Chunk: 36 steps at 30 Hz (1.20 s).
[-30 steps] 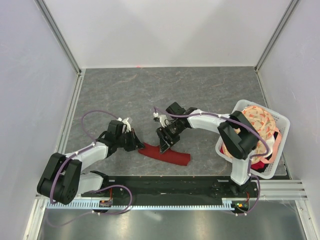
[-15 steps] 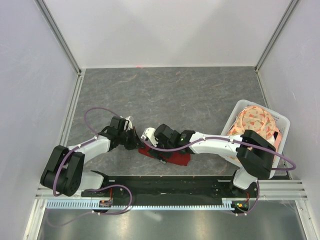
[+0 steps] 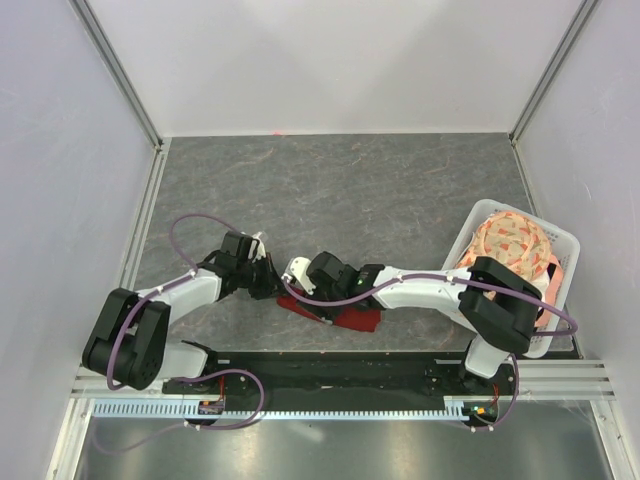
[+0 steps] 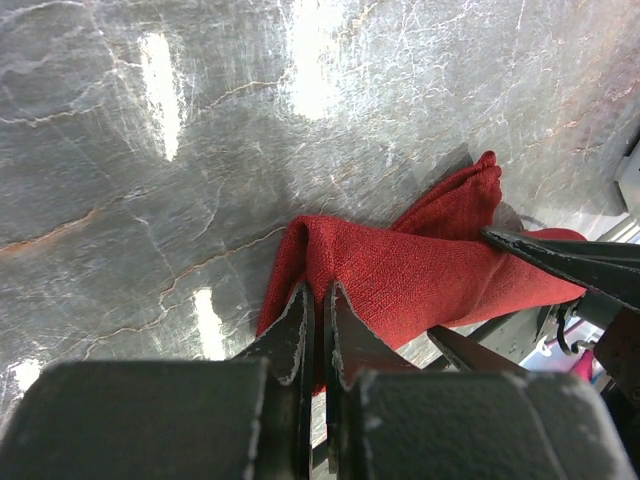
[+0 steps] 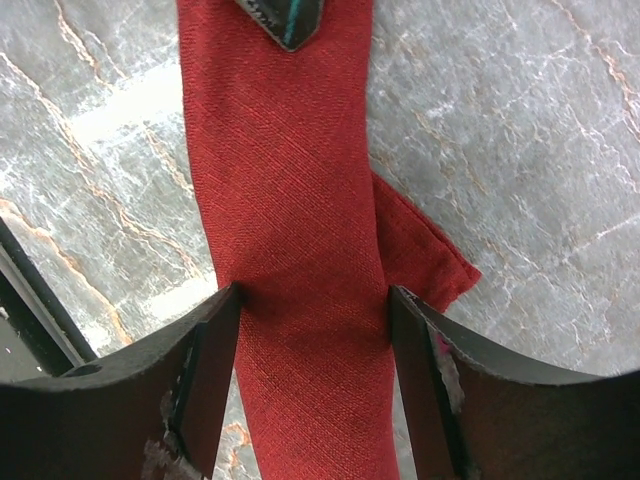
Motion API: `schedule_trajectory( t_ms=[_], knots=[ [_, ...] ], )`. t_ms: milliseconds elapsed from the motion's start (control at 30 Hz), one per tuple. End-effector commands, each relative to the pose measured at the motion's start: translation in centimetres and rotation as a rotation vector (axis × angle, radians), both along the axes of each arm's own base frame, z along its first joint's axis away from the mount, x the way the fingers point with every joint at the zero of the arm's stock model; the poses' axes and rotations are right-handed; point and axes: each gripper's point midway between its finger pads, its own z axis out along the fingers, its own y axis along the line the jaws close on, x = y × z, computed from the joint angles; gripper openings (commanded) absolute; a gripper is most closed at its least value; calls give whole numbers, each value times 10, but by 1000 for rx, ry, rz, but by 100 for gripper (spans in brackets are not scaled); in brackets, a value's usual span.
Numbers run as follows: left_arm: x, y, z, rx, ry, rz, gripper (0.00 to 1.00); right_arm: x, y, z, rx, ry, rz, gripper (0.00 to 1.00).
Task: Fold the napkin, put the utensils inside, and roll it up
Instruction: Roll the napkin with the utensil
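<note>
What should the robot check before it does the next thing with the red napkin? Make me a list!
1. Left gripper has a grip on the napkin: ok, its fingers are pinched shut on the cloth's edge.
2. Right gripper is around the napkin: ok, open fingers sit on either side of the rolled strip, touching its edges.
3. Napkin is rolled tidy: not ok, a loose corner pokes out at one side in the right wrist view.
4. Spoon is tucked inside: cannot tell, no spoon shows anywhere.
5. Napkin lies on the table, clear of the basket: ok.

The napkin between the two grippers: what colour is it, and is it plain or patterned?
The napkin is plain dark red, unpatterned; the right wrist view shows it best.
</note>
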Motion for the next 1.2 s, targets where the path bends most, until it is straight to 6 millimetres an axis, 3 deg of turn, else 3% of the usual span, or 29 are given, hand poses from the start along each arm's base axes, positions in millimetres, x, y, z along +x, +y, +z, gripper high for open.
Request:
schedule_trajectory(
  t_ms=[0,67,100,233,367,467,667,1000,1167],
  knots=[
    [5,2,0,32,-5,-10,2,-5,-2,-11,-18,-12,25,67],
    [7,2,0,31,-6,-10,2,-7,-5,-17,-35,1,20,64],
    [7,2,0,32,-3,-12,2,-9,-5,-19,-39,12,25,55],
    [13,1,7,31,-35,-17,7,-22,-2,-29,-52,105,39,40],
    [22,8,19,64,-102,25,48,-37,-3,-40,-66,226,63,36],
    [24,17,25,95,-138,67,59,-49,-1,-40,-27,368,85,34],
    [16,33,24,134,-171,133,62,-51,0,-35,67,621,75,33],
    [4,12,32,-15,-233,55,61,-42,-3,-35,172,943,-18,33],
    [1,8,21,-40,-217,42,51,-38,-5,-39,177,969,-41,33]
  ],
)
